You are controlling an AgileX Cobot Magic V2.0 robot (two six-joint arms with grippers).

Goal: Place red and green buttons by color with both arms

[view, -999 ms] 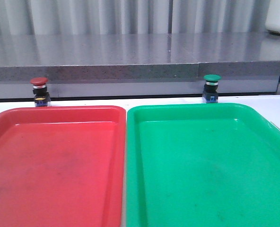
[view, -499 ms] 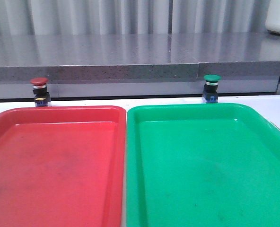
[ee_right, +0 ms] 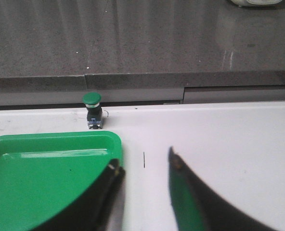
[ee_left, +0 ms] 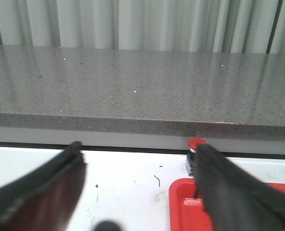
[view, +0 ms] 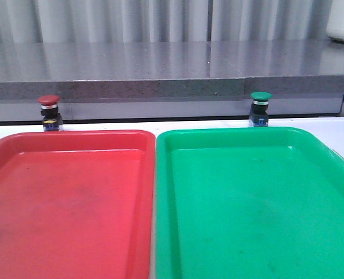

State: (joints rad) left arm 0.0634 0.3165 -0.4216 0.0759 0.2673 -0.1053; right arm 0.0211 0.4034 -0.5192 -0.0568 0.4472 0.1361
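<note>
The red button (view: 49, 111) stands upright on the white table behind the red tray (view: 67, 197), at its far left corner. The green button (view: 260, 107) stands upright behind the green tray (view: 253, 197). Neither arm shows in the front view. In the left wrist view my left gripper (ee_left: 138, 150) is open and empty over the white table, with the red button (ee_left: 195, 153) partly hidden behind one finger. In the right wrist view my right gripper (ee_right: 143, 163) is open and empty beside the green tray's corner (ee_right: 46, 163), with the green button (ee_right: 92, 109) farther ahead.
A grey speckled raised ledge (view: 172, 75) runs along the back behind both buttons. The two trays sit side by side with a narrow gap. A white object (view: 341, 22) stands on the ledge at the far right.
</note>
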